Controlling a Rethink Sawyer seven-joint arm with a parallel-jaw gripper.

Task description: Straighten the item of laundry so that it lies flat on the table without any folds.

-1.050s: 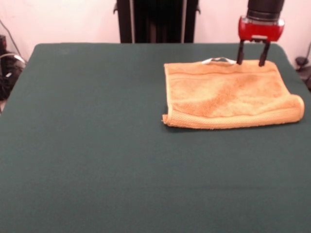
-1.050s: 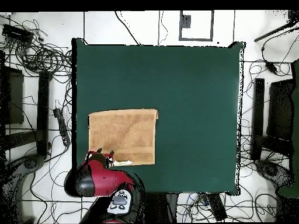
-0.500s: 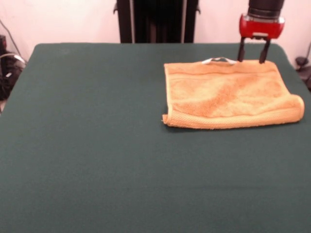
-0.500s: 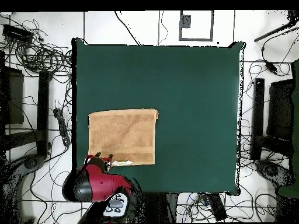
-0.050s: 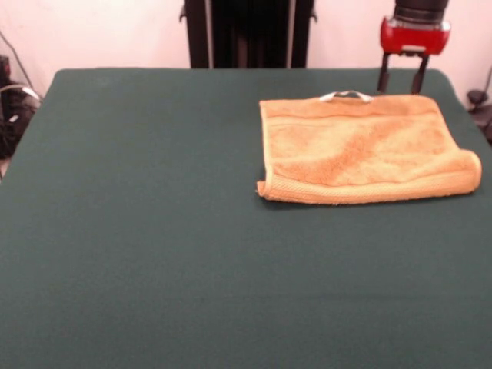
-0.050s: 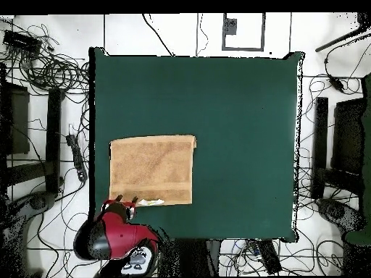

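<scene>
Your red-and-black gripper [image 5: 400,81] hangs spread and empty just past the far edge of the orange-tan terry towel [image 5: 365,149] near the green table's [image 5: 138,231] far right corner; towel's still doubled, so a deep pinch likely grabs both layers.

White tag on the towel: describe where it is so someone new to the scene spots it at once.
Start from the dark green table, where an orange-tan towel lies in the front view's right half. The tag is a small white loop at the towel's far edge, left of the open gripper and its dark fingers. It is the only white thing on the towel.
</scene>
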